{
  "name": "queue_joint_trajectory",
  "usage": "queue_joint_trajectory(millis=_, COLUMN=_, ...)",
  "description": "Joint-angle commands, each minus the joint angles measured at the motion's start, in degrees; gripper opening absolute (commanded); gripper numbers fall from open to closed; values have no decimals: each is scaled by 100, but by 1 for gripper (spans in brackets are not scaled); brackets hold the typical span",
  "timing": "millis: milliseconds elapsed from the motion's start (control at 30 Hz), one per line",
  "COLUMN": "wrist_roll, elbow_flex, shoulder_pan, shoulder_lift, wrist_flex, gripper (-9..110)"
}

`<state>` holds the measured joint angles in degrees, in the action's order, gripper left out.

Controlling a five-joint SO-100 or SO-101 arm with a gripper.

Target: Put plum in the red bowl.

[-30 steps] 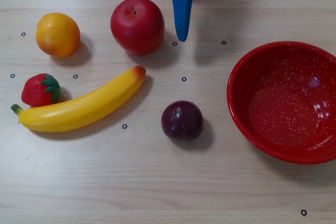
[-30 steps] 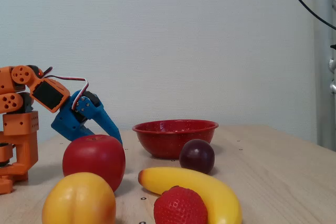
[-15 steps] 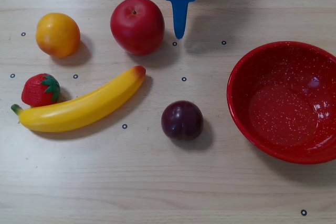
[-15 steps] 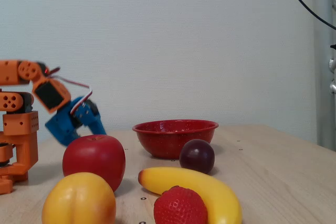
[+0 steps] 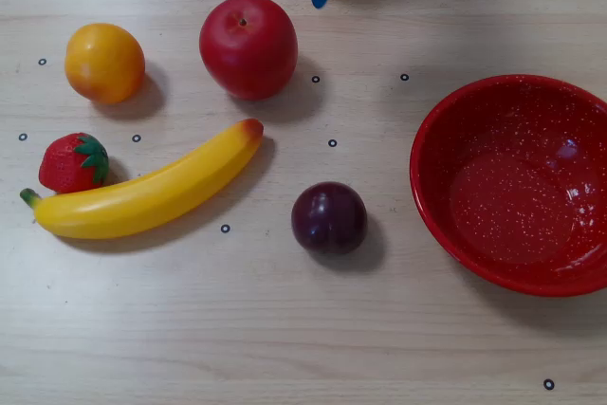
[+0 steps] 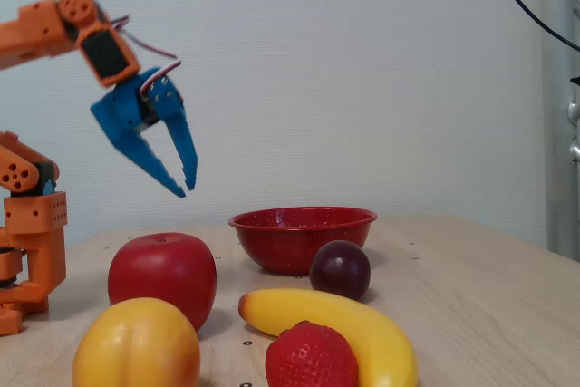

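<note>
One target: the plum [image 5: 329, 218], alone on the table between banana [image 5: 142, 189] and red bowl [image 5: 512, 184], touching neither
Handling: likely light, hard, glossy, prone to roll or slip
Hold: across its widest middle
Gripper [image 6: 185, 188]: raised above the apple [image 6: 163, 278], jaws slightly apart, empty

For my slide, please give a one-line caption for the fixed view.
The tool hangs open above the table, with the plum resting just outside the red bowl.
</note>
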<state>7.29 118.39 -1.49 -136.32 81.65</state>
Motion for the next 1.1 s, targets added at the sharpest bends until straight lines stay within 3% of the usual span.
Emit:
queue_joint_trajectory(millis=0, wrist_roll=193, elbow_flex=-1090, shoulder_pan=-88, shoulder_lift=457, wrist_flex=422, gripper=0)
queue_joint_trajectory(millis=467, wrist_roll=167, elbow_flex=-4184, shoulder_pan=-123, shoulder_lift=3524, wrist_flex=1670, gripper=5)
queue_joint_trajectory(millis=933, wrist_roll=949, elbow_flex=-5625, shoulder_pan=-272, shoulder_lift=5599, wrist_flex=2109, gripper=55)
queue_joint_trajectory(millis=1067, wrist_roll=1116, elbow_flex=-5748, shoulder_pan=-264, shoulder_lift=5977, wrist_flex=2109, gripper=64)
